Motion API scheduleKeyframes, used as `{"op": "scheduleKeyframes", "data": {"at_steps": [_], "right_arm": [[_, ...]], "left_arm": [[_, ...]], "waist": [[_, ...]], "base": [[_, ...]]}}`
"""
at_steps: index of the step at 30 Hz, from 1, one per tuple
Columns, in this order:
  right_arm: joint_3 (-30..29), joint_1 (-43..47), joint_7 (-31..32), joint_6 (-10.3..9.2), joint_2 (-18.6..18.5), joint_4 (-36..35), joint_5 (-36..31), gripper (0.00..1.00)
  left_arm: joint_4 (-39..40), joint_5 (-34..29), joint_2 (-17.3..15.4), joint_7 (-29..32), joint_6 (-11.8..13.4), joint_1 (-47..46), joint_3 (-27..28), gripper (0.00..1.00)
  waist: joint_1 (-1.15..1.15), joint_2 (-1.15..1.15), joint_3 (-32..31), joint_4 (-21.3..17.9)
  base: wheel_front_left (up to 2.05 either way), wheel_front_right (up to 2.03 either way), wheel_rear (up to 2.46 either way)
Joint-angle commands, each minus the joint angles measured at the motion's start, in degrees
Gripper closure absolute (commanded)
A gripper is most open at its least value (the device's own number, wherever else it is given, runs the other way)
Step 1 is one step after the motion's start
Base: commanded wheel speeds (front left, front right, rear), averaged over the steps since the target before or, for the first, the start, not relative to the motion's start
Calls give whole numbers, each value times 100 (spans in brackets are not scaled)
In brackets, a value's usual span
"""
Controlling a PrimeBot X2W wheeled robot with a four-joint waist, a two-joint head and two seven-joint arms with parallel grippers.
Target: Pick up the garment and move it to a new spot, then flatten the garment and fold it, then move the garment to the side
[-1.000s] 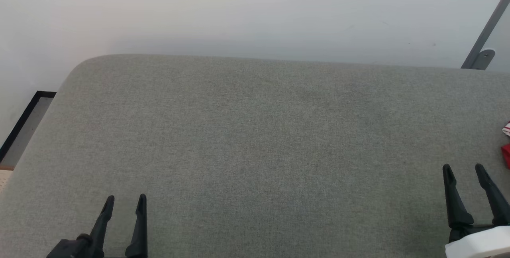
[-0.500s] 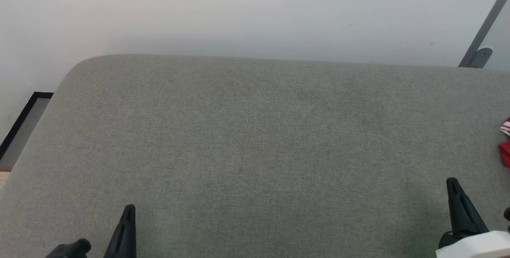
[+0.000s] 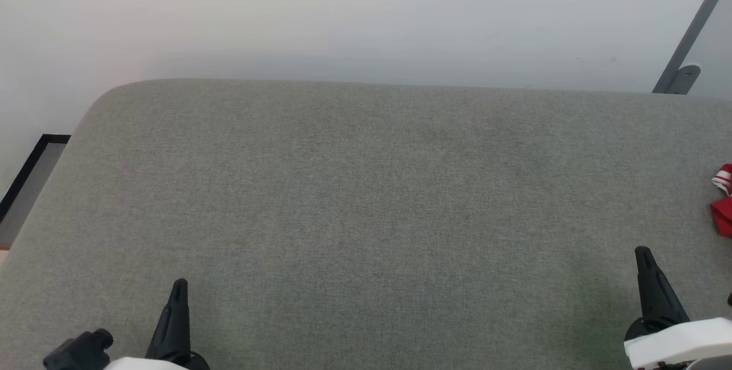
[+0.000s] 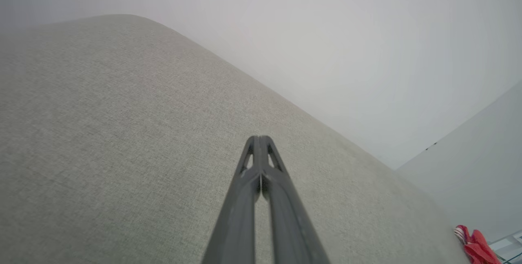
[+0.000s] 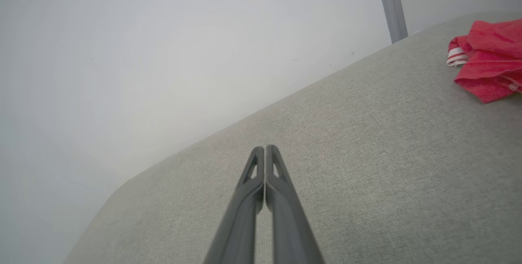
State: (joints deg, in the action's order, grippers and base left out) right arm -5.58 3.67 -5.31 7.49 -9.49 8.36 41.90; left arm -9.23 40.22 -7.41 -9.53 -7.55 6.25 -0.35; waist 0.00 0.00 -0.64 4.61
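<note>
The garment (image 3: 724,213) lies crumpled at the right edge of the grey padded surface (image 3: 366,175), red with a strip of red-and-white trim showing, partly cut off by the head view's border. The left gripper (image 3: 179,285) is at the near edge toward the left corner, fingers pressed together on nothing. The right gripper (image 3: 643,253) is at the near edge toward the right corner, likewise closed and empty, near the garment but apart from it

A grey fabric-covered counter (image 3: 366,198) shows one rounded corner. Behind it is a pale wall (image 3: 343,10). A grey metal post (image 3: 695,30) slants at the right.
</note>
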Motion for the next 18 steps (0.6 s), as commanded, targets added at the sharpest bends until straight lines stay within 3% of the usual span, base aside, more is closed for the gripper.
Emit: {"op": "scheduleKeyframes", "data": {"at_steps": [1, 18], "right_arm": [[-25, -181, 61, 0, -14, -29, 219, 100], [-44, -384, 324, 0, 139, 102, 1334, 100]], "left_arm": [[40, 248, -20, 54, 4, -179, 44, 100], [-61, 1443, 45, 362, 5, -437, 138, 100]], "waist": [[0, 0, 1, -7], [0, 0, 15, -80]], "base": [[0, 0, 0], [0, 0, 0]]}}
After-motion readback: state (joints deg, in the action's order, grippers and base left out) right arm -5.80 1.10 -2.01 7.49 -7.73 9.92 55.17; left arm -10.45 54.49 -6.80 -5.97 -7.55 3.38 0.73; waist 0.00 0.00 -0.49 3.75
